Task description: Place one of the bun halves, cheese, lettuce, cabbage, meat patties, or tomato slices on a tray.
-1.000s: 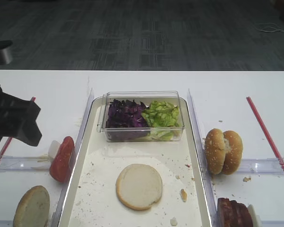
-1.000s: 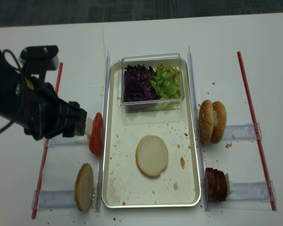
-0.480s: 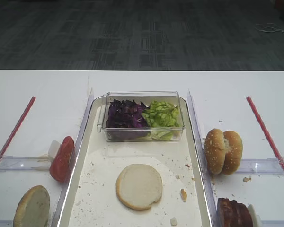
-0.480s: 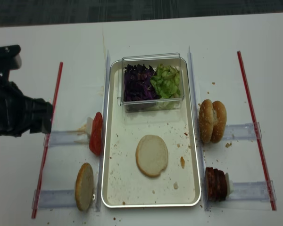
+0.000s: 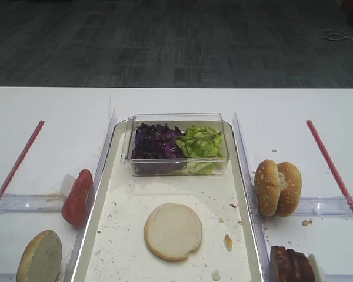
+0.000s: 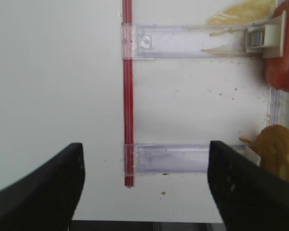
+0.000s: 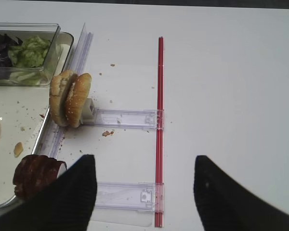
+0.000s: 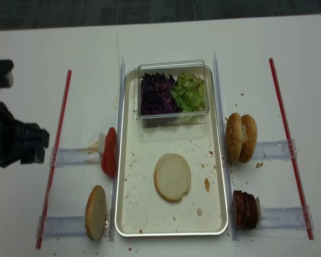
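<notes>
One bun half (image 5: 173, 231) (image 8: 172, 177) lies flat on the tray (image 5: 100, 194) (image 8: 119, 160). A second bun half (image 8: 96, 212) (image 6: 279, 151) stands on edge left of the tray, below a tomato slice (image 8: 109, 152) (image 6: 284, 62). Cabbage (image 8: 155, 95) and lettuce (image 8: 189, 92) fill a tub at the tray's far end. Meat patties (image 8: 245, 210) (image 7: 36, 174) stand on edge to the right. No cheese shows. My left gripper (image 6: 144, 187) is open and empty, its arm (image 8: 13, 142) far left of the tomato. My right gripper (image 7: 142, 187) is open and empty over the table right of the patties.
The clear tub (image 5: 176, 144) stands inside the tray. Two sesame bun halves (image 5: 277, 188) (image 7: 70, 98) stand on edge at the right. Red strips (image 8: 61, 134) (image 7: 159, 120) and clear plastic holders (image 6: 183, 41) (image 7: 125, 118) lie on the table on both sides. Crumbs dot the tray floor.
My left arm has pulled back to the left, away from the tomato slice, and has left the high exterior view. Its jaws stay open. The food has not moved.
</notes>
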Controlling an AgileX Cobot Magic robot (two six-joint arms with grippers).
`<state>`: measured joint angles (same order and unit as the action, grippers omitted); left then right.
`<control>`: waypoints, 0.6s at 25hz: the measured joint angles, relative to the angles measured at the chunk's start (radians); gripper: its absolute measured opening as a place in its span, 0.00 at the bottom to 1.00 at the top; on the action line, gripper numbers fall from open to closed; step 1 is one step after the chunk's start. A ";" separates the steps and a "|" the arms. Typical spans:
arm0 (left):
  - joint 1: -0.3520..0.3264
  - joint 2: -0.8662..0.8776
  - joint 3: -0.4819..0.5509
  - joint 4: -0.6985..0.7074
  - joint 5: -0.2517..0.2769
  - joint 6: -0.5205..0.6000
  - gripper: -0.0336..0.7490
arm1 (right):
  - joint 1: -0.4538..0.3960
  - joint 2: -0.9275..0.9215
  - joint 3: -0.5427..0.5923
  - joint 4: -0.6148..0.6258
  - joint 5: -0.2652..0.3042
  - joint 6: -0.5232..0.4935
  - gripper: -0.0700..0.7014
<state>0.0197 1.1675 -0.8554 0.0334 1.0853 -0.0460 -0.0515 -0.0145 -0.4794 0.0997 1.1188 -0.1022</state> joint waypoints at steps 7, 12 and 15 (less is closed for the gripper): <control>0.000 -0.205 0.149 0.000 0.030 0.000 0.70 | 0.000 0.000 0.000 0.000 0.000 0.000 0.71; 0.000 -0.344 0.204 0.000 0.071 -0.001 0.70 | 0.000 0.000 0.000 0.000 0.000 0.000 0.71; 0.000 -0.419 0.234 0.000 0.079 -0.001 0.69 | 0.000 0.000 0.000 0.000 0.000 0.000 0.71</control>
<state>0.0197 0.7486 -0.6210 0.0334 1.1647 -0.0467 -0.0515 -0.0145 -0.4794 0.0997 1.1188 -0.1022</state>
